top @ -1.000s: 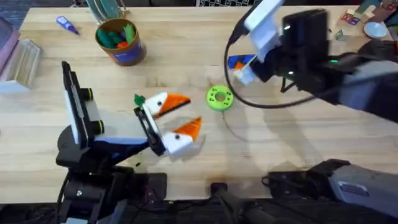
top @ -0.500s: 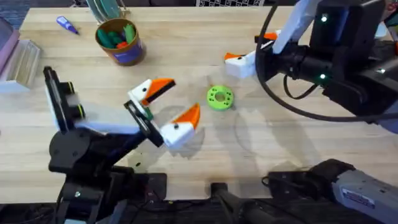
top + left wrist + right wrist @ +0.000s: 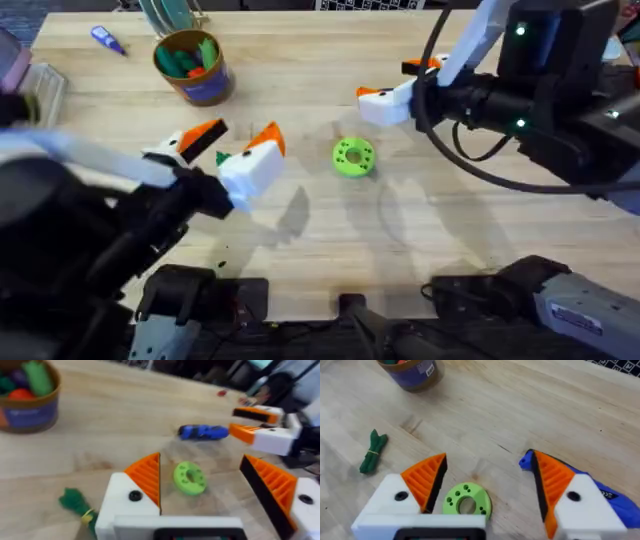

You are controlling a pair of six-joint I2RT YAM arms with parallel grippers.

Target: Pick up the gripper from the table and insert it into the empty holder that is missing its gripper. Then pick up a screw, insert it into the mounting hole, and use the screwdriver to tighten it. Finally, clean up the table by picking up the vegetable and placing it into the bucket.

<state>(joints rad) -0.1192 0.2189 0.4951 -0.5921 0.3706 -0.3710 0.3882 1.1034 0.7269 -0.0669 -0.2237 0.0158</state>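
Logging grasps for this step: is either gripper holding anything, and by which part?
Nothing is held. The left gripper is open above the table near the vegetable; the right gripper is open over the green disc.

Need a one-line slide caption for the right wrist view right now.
Open right gripper hovers above the green holed disc, screwdriver beside one finger, vegetable lying apart, bucket farther off.

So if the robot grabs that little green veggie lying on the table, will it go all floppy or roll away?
The vegetable looks thin, tied at its middle with splayed ends, so it may bend a bit. It lies flat on the table, so it probably won't roll. Being so small, it's likely light.
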